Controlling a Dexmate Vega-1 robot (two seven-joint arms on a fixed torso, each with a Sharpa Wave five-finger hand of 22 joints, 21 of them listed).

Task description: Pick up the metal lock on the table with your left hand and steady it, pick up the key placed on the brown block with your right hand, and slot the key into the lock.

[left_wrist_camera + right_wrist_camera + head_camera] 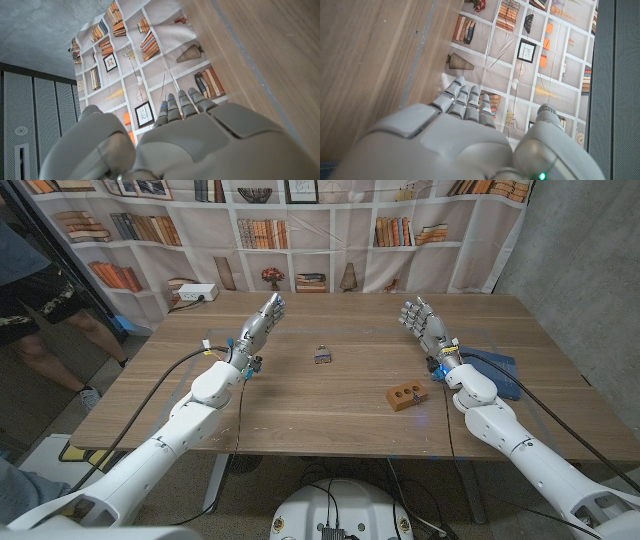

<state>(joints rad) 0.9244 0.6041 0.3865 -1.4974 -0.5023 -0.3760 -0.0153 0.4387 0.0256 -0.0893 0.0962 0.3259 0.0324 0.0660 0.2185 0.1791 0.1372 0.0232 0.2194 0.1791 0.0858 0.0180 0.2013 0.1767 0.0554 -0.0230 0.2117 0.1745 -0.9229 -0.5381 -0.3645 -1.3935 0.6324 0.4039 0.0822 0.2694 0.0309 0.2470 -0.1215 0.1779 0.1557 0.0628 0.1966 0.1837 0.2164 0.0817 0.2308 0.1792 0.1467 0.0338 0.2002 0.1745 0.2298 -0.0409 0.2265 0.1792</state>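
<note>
Nearest on the tabletop sits the brown block (two dark holes on top), farther back the small grey metal lock lies mid-table, and beyond it left hand and right hand stand with fingers apart, holding nothing.

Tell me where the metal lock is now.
In the head view, the metal lock lies near the table's middle, between both hands, closer to the left hand.
</note>
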